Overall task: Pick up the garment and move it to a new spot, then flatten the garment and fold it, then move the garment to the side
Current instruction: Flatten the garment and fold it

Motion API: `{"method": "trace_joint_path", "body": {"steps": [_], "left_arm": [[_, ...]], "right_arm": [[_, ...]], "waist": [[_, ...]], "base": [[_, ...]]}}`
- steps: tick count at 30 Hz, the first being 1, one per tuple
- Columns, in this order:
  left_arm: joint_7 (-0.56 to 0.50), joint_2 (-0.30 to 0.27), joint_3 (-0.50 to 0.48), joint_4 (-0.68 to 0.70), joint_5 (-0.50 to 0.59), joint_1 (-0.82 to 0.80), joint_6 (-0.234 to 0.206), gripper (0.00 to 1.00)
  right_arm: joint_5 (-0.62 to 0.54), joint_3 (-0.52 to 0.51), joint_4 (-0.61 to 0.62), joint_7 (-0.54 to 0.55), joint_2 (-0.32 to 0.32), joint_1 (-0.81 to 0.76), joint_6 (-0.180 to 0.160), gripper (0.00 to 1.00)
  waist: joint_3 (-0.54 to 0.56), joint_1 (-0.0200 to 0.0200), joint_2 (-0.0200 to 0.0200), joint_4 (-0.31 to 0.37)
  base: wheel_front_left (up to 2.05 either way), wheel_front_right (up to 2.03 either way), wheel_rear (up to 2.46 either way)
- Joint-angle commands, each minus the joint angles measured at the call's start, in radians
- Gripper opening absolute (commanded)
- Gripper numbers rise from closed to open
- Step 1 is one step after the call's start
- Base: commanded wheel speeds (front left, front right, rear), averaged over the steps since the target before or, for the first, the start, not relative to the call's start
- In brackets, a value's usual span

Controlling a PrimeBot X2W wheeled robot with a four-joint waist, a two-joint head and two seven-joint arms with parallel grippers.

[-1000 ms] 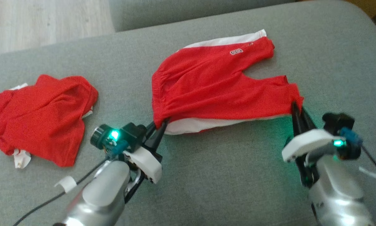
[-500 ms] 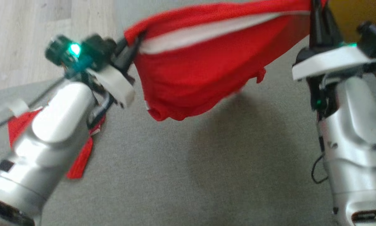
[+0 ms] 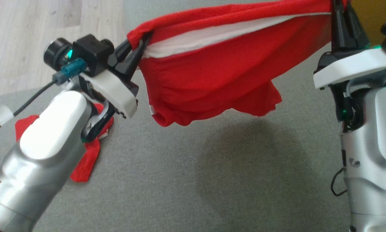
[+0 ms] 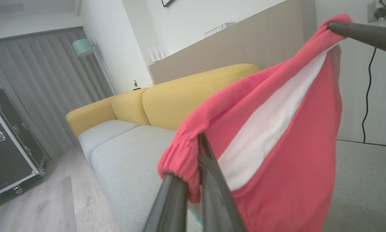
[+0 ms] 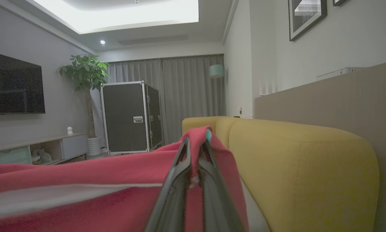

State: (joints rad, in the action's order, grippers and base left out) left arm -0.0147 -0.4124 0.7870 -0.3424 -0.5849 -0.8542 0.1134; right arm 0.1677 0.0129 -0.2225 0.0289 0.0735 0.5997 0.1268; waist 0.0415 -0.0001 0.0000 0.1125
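The garment [image 3: 218,67], red shorts with a white side stripe, hangs stretched in the air above the grey cushion [image 3: 212,180]. My left gripper [image 3: 138,45] is shut on its left corner at the elastic waistband. My right gripper [image 3: 338,9] is shut on the right corner near the top edge of the head view. In the left wrist view the garment [image 4: 276,138] drapes from my left gripper [image 4: 197,145] up to the right gripper's finger [image 4: 363,32]. From the right wrist, the garment [image 5: 83,180] is pinched in the right gripper [image 5: 196,145].
A second red garment [image 3: 86,158] lies on the cushion under my left forearm. A yellow sofa back [image 5: 296,167] stands at the right. Wooden floor [image 3: 25,38] lies beyond the cushion's far left edge. A black flight case [image 5: 131,116] stands farther off.
Both grippers have lifted the garment off the cushion and now hold it taut in the air. The head view has shifted, so the second garment sits lower left, partly behind my left arm.
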Motion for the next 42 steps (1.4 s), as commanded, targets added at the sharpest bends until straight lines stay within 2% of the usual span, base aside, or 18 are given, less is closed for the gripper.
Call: {"method": "trace_joint_path", "body": {"steps": [1, 6, 10, 15, 17, 18, 21, 25, 30, 37, 42], "left_arm": [[-0.008, -0.048, -0.048, 0.037, -0.006, -0.054, -0.012, 0.0], [-0.043, -0.064, -0.062, 0.052, -0.026, -0.082, -0.015, 0.0], [-0.051, -0.069, -0.053, -0.012, -0.015, -0.184, 0.001, 0.0], [0.007, -0.055, -0.047, -0.147, 0.009, -0.368, 0.013, 0.0], [0.059, -0.039, -0.05, -0.197, 0.025, -0.44, 0.014, 0.0], [0.118, -0.021, -0.053, -0.245, 0.039, -0.502, 0.015, 0.0], [0.198, 0.016, -0.04, -0.312, 0.046, -0.553, 0.016, 0.0], [0.244, 0.069, 0.018, -0.376, 0.025, -0.549, 0.017, 0.0], [0.264, 0.089, 0.109, -0.4, -0.021, -0.485, 0.017, 0.0], [0.272, 0.06, 0.302, -0.376, -0.131, -0.312, 0.017, 0.0], [0.274, 0.037, 0.42, -0.331, -0.195, -0.207, 0.017, 0.0]], "right_arm": [[-0.008, 0.01, 0.047, 0.02, -0.001, 0.035, 0.004, 0.0], [-0.006, 0.02, 0.028, 0.092, 0.01, 0.083, 0.004, 0.0], [-0.028, 0.049, -0.081, 0.076, 0.028, 0.229, 0.004, 0.0], [-0.092, 0.04, -0.301, -0.054, 0.027, 0.475, 0.004, 0.0], [-0.115, 0.016, -0.386, -0.123, 0.022, 0.562, 0.004, 0.0], [-0.144, -0.007, -0.462, -0.188, 0.019, 0.632, 0.004, 0.0], [-0.183, -0.044, -0.562, -0.25, 0.018, 0.692, 0.004, 0.0], [-0.224, -0.062, -0.677, -0.277, 0.023, 0.694, 0.004, 0.0], [-0.248, -0.034, -0.79, -0.284, 0.045, 0.641, 0.004, 0.0], [-0.214, 0.127, -0.995, -0.216, 0.094, 0.548, 0.004, 0.0], [-0.127, 0.272, -1.045, -0.114, 0.13, 0.462, 0.004, 0.0]], "waist": [[-0.012, 0.0001, 0.0, -0.004], [-0.083, 0.0001, 0.0, 0.004], [-0.188, 0.0001, 0.0, 0.021], [-0.31, 0.0001, 0.0, 0.04], [-0.344, 0.0001, 0.0, 0.042], [-0.375, 0.0001, 0.0, 0.043], [-0.407, 0.0001, 0.0, 0.04], [-0.435, 0.0001, 0.0, 0.03], [-0.437, 0.0001, 0.0, 0.016], [-0.381, 0.0001, 0.0, -0.001], [-0.316, 0.0001, 0.0, -0.003]], "base": [[0.0, 0.0, 0.0], [0.0, 0.0, 0.0], [0.0, 0.0, 0.0], [0.0, 0.0, 0.0], [0.0, 0.0, 0.0], [0.0, 0.0, 0.0], [0.0, 0.0, 0.0], [0.0, 0.0, 0.0], [0.0, 0.0, 0.0], [0.0, 0.0, 0.0], [0.0, 0.0, 0.0]]}}
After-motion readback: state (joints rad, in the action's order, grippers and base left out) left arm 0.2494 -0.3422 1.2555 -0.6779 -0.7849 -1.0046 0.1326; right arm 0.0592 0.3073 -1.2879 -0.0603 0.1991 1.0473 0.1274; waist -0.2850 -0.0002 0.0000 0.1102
